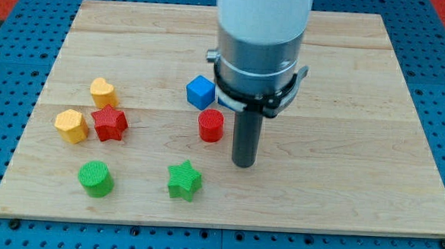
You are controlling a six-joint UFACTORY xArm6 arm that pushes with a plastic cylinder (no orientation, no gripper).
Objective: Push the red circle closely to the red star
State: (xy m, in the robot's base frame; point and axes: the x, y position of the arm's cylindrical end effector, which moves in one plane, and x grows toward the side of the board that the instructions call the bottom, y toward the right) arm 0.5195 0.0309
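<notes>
The red circle (pixel 211 126) stands near the middle of the wooden board (pixel 343 146). The red star (pixel 109 124) lies well to the view's left of it, next to two yellow blocks. My tip (pixel 242 164) rests on the board just right of and slightly below the red circle, with a small gap between them. The arm's white and grey body (pixel 259 42) rises above the rod and hides part of the board behind it.
A blue cube (pixel 200 91) sits just above the red circle. A yellow heart (pixel 103 92) and a yellow hexagon (pixel 71 126) flank the red star. A green circle (pixel 96 178) and a green star (pixel 184 180) lie near the view's bottom.
</notes>
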